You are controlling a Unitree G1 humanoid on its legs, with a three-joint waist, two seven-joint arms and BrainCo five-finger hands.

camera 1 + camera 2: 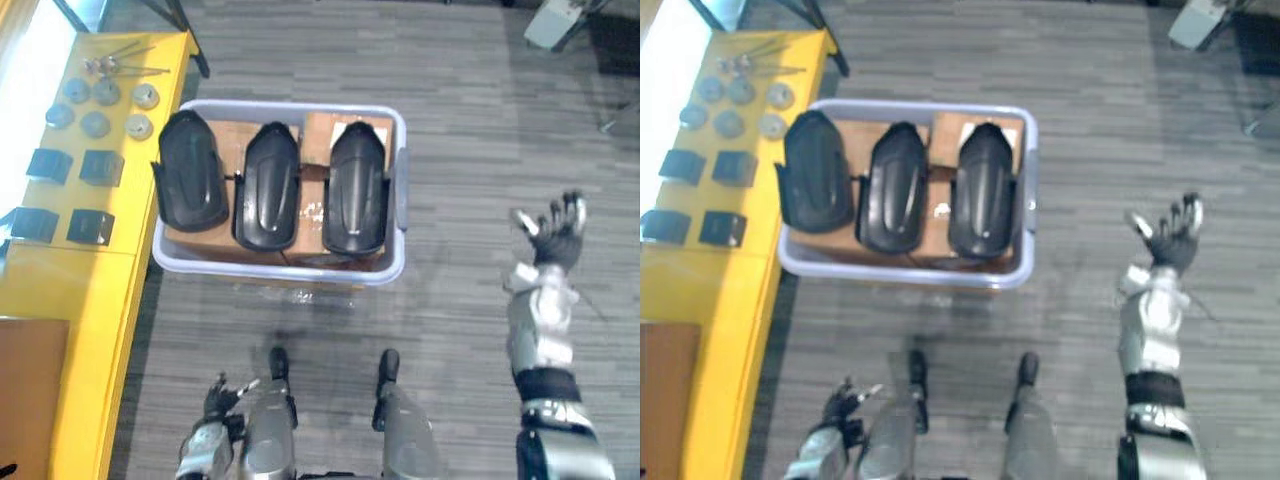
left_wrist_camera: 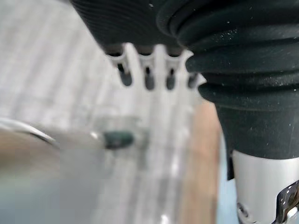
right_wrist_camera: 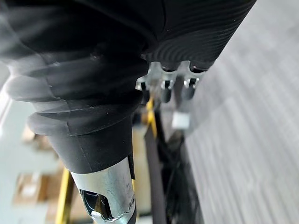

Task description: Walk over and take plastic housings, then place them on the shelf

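1. Left eye view: 3 black plastic housings (image 1: 268,185) sit in a pale bin (image 1: 290,106) just right of the yellow shelf (image 1: 110,290); right hand (image 1: 555,235) is well right of the bin, fingers spread wide, empty; left hand (image 1: 215,400) low and near
2. Left wrist view: fingers straight, holding nothing
3. Right wrist view: fingers relaxed, holding nothing

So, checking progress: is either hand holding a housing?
No, three black housings lie in the tub; the left hand and right hand are empty.

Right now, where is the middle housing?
In the left eye view the middle housing lies in the bin straight ahead, between the left housing and the right housing, right of the yellow shelf.
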